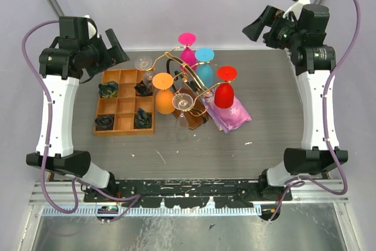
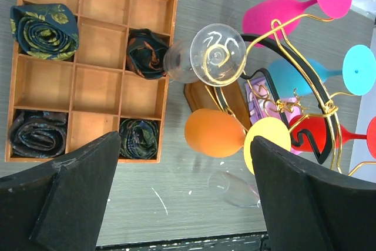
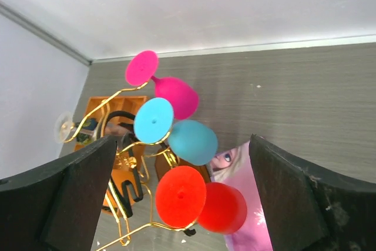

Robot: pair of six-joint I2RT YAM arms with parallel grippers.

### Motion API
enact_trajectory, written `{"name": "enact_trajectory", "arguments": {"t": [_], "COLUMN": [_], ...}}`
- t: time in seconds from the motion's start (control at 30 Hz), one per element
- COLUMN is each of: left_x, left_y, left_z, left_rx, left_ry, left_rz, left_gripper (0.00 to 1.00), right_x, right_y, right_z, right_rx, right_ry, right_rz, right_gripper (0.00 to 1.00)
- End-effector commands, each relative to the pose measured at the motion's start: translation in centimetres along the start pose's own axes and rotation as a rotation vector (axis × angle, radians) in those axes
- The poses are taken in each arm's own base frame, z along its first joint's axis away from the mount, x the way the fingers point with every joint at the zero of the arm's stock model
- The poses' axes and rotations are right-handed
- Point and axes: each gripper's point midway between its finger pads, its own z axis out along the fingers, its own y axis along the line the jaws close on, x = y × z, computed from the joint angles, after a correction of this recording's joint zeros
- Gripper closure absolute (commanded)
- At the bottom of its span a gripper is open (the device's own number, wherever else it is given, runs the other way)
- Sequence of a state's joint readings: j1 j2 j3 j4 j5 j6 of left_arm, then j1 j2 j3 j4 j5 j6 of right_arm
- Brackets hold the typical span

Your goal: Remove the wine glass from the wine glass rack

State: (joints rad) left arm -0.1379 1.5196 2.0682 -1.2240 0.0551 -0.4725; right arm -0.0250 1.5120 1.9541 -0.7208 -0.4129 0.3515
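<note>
Basically nothing's done: wine glasses (image 1: 224, 89) hang on the wine glass rack (image 2: 226, 99) mid-frame, your left gripper (image 1: 117, 48) and right gripper (image 1: 254, 27) spread wide, empty, upper corners.

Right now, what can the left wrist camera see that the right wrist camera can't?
Only the left wrist view shows the clear glass hanging on the rack's near end. Only the right wrist view shows the cartoon face on the pink cloth. Both show the gold rack with the pink glass, blue glass and red glass hanging on it.
</note>
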Motion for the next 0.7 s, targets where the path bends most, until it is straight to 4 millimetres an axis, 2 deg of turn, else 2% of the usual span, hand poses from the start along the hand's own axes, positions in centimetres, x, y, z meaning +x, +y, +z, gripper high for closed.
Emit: {"name": "enact_trajectory", "arguments": {"t": [0.0, 0.2, 0.3, 0.33, 0.47, 0.57, 0.67], "left_x": [-0.4, 1.9, 3.0, 3.2, 4.2, 4.8, 5.6], "left_y": [0.0, 1.4, 1.5, 1.3, 1.6, 1.9, 2.2], "left_z": [0.4, 1.7, 2.2, 2.3, 2.8, 3.2, 3.7], "left_rx": [-0.006, -0.059, -0.053, -0.037, -0.036, -0.043, -0.044], "left_ry": [0.002, 0.087, 0.116, 0.12, 0.135, 0.153, 0.171], "left_rz": [-0.014, -0.007, -0.032, -0.039, -0.046, -0.046, -0.053], "left_gripper": [0.01, 0.01, 0.01, 0.01, 0.01, 0.01, 0.01], "right_x": [-1.2, 5.1, 9.6, 12.0, 18.4, 22.0, 25.1], "right_y": [-2.7, -9.5, -13.9, -15.3, -17.8, -19.2, -19.0], "right_z": [-1.8, -1.7, -1.4, -1.2, -0.5, -0.7, -0.1], "right_rx": [0.186, 0.399, 0.458, 0.461, 0.478, 0.525, 0.541], "right_ry": [-0.081, 0.053, 0.157, 0.217, 0.421, 0.539, 0.642], "right_rz": [-0.027, 0.124, 0.266, 0.323, 0.368, 0.352, 0.3], "right_gripper": [0.0, 0.0, 0.0, 0.0, 0.0, 0.0, 0.0]}}
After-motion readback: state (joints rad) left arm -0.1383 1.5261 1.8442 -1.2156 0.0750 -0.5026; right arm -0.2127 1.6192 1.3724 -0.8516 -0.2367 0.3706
